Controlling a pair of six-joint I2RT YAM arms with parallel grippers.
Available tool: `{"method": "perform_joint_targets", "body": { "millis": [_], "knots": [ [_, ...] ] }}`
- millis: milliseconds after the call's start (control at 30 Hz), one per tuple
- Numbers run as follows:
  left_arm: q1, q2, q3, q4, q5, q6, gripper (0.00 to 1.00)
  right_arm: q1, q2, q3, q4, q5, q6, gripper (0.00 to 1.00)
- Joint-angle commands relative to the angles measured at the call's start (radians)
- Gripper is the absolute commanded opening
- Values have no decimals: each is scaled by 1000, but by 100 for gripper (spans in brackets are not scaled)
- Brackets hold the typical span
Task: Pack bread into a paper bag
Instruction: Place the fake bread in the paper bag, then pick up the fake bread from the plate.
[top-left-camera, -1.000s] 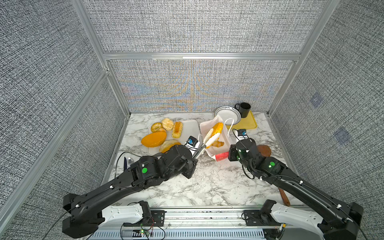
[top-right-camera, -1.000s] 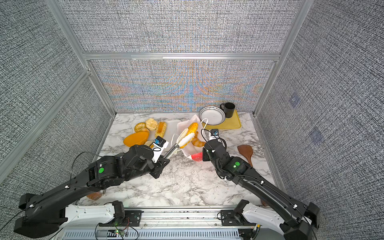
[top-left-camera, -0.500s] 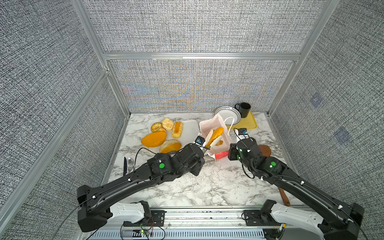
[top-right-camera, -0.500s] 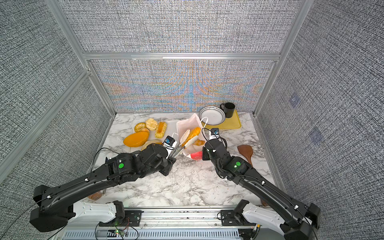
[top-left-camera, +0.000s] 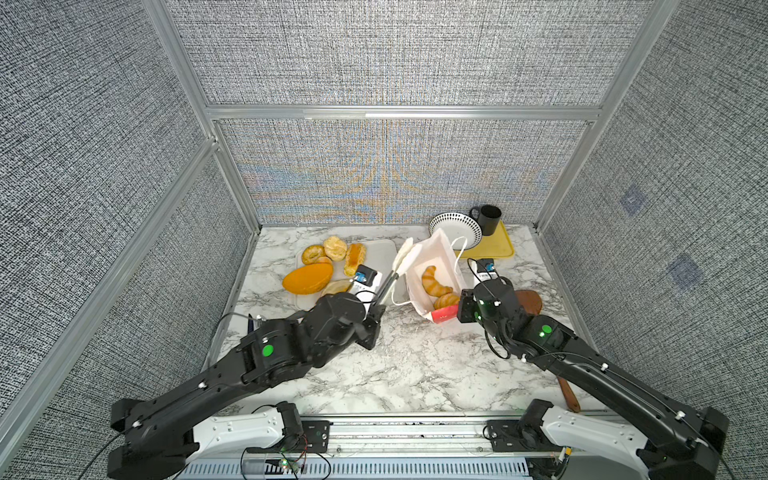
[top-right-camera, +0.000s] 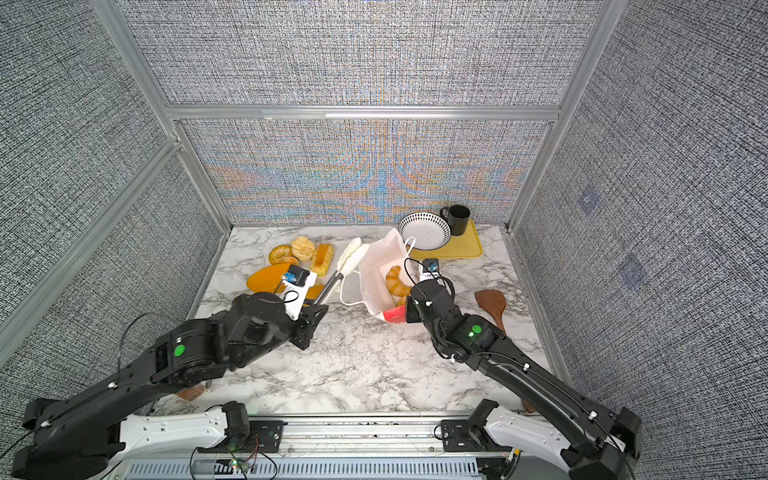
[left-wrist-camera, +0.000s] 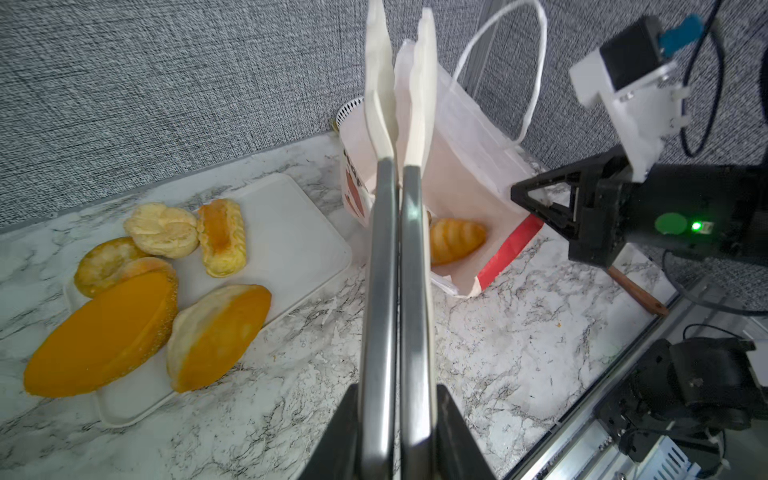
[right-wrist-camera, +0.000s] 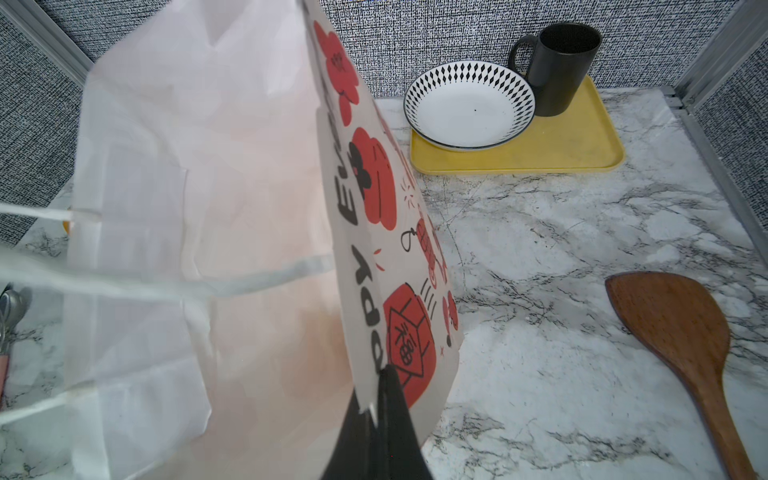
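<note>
I am looking down on the marble table (top-left-camera: 415, 365), where the paper bag (top-left-camera: 440, 249) is leaning with its mouth open toward me, just beside the white tray (top-left-camera: 380, 253). My right gripper (top-left-camera: 459, 309) is clenching the bag's near rim and propping the mouth open. The paper is looking thin and creased, so I am judging that a hard tug could tear or fold it. The rim is the place to hold.

Two croissants (top-left-camera: 432, 280) are lying inside the bag. The rest of the bread (top-left-camera: 335, 247) is sitting on the tray, led by the big oval loaf (top-left-camera: 308, 278). I am expecting it to be light and soft, best squeezed gently across the middle.

My left gripper (top-left-camera: 376, 311) is grasping the tongs (top-left-camera: 401, 259) by their metal handles.

The left wrist view is showing the tongs' white tips close together and empty, and only one croissant. The right wrist view is showing the pinch on the printed paper, but no bread.
</note>
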Motion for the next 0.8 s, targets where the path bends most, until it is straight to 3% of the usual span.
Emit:
{"method": "perform_joint_targets", "body": {
  "millis": [0,133,233,533,767],
  "knots": [
    [1,-71,-27,19,-131,-13,31,-4,-1,-5,40,26,0,0],
    [1,-37,-28,-135,-332,-112,32,-6,-1,-11,54,17,2,0],
    [2,56,-53,-226,-392,-191,35,-6,-7,-17,58,9,1,0],
    [27,213,-205,-308,-297,-317,41,-6,-79,-71,67,-20,2,0],
    [27,403,-134,-494,-297,-358,41,-6,-149,-128,95,-48,8,0]
  ]
}}
